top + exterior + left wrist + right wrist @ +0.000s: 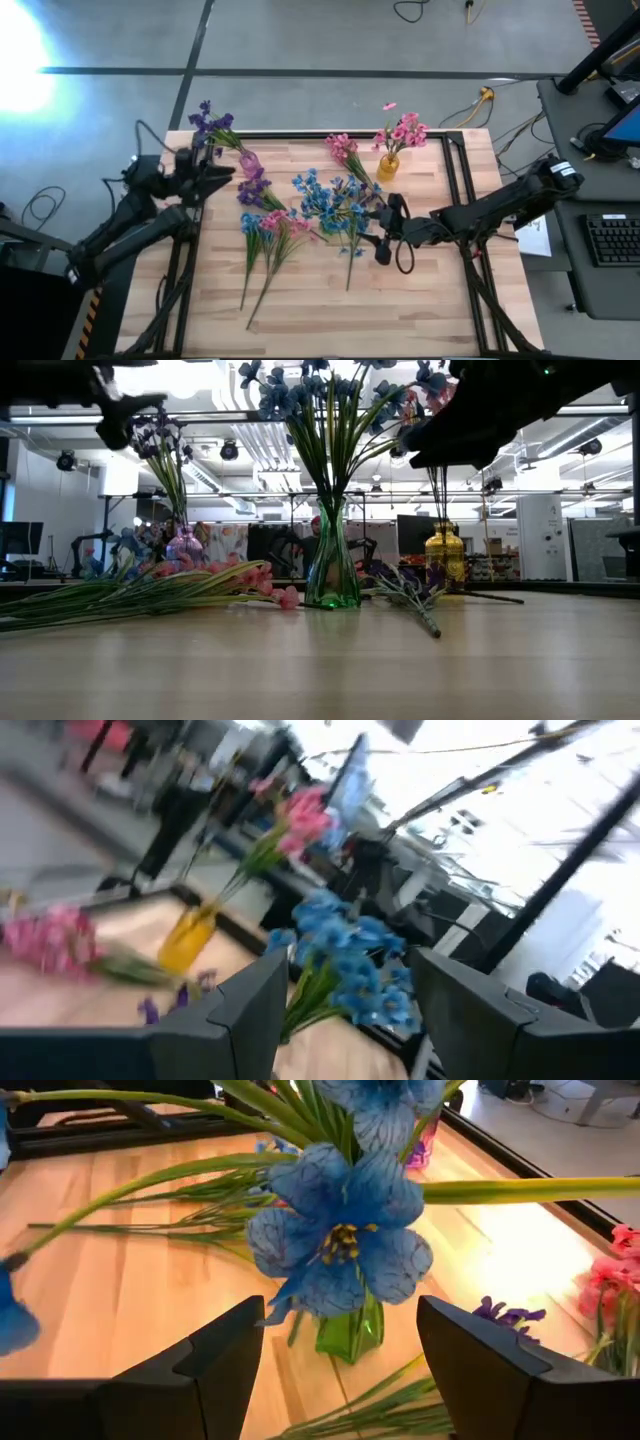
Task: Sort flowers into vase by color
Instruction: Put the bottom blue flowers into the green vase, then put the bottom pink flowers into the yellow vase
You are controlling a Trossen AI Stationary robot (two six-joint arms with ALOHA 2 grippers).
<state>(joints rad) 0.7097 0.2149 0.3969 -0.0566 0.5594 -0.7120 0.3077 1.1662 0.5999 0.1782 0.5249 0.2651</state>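
Blue flowers (338,1240) stand upright in green vase (352,1330); right gripper (335,1370) (empty) is partly open.

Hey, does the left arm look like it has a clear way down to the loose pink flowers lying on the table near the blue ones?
Probably yes. The left gripper is open and holds nothing, and the loose pink flowers lie uncovered on the table just in front of it. The right gripper is off by the blue bunch.

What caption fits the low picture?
Blue flowers stand in a green vase, pink flowers lying beside it.
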